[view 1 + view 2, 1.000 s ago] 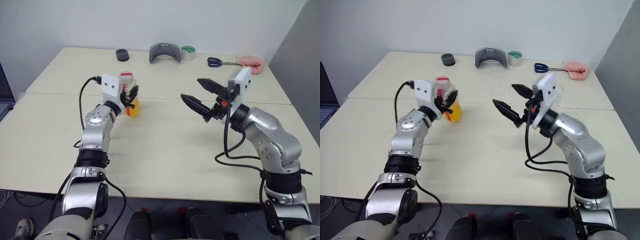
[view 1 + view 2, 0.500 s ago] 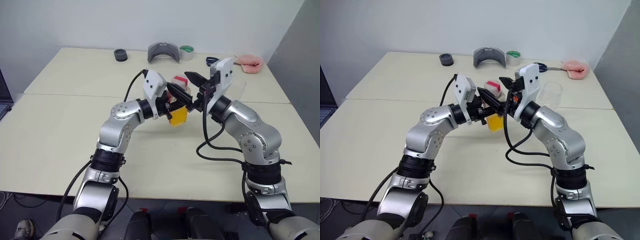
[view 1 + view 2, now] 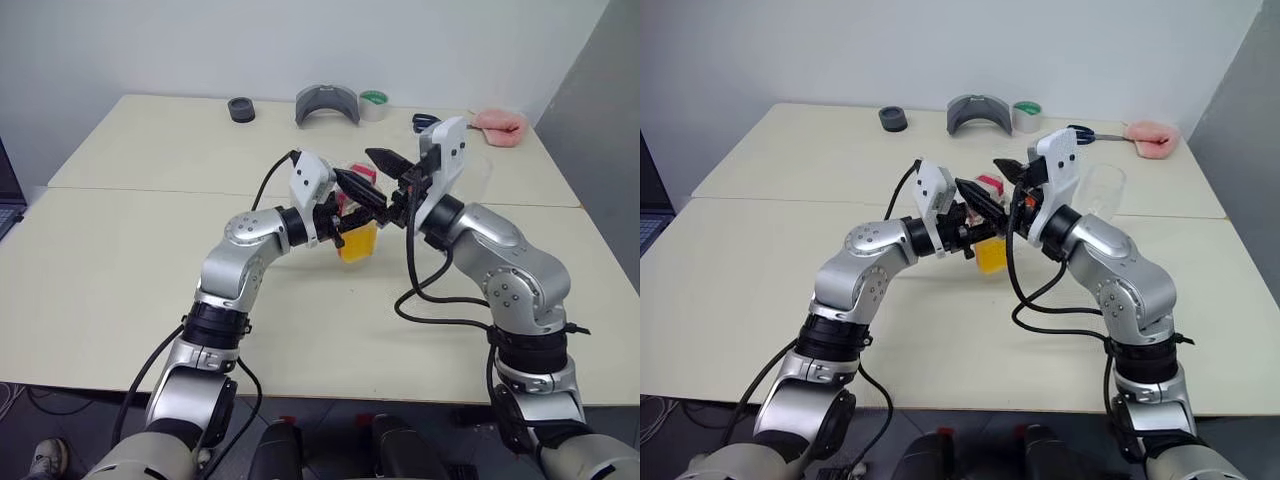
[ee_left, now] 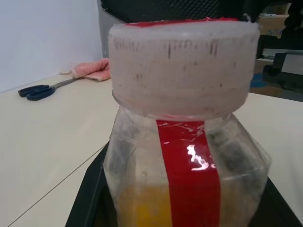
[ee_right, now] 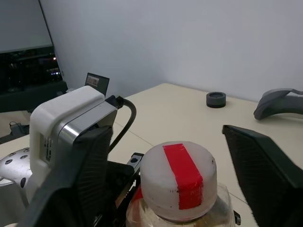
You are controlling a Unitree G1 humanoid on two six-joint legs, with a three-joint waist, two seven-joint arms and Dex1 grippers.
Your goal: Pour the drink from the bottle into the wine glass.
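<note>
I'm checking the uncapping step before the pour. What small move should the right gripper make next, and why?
Probably close the right gripper onto the cap. The left gripper holds the bottle upright above the table, the cap is on, and the right fingers stand open on either side of it. Until the cap is off, no drink can reach the wine glass.

The bottle (image 4: 184, 142) stands upright between the left pincer's black fingers (image 4: 87, 198), with its white, red-topped cap (image 4: 182, 66), a vertical red stripe label (image 4: 191, 175) and orange-yellow drink (image 4: 142, 205) low in the body. Well beyond the pincer, blue-handled scissors (image 4: 40, 91) and a pink cloth (image 4: 92, 68) lie on the pale tabletop (image 4: 52, 142).
</note>
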